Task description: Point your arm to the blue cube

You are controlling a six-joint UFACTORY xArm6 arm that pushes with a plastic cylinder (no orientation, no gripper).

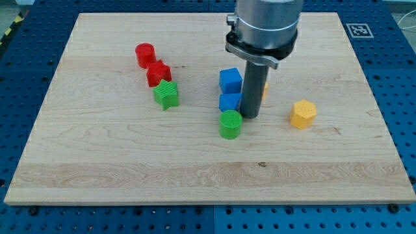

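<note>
Beside the lower blue block rests my tip.

Looks like a robotics lab setup. Wooden worktop sits on a blue perforated base with a grid of holes, there's a fiducial tag stuck on the corner, and black-yellow hazard tape top left.

Blue cube, green cyl., yellow hex.

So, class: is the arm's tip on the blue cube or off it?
Cannot tell if touching. My tip sits right beside the lower blue block, at the view's right.
</note>
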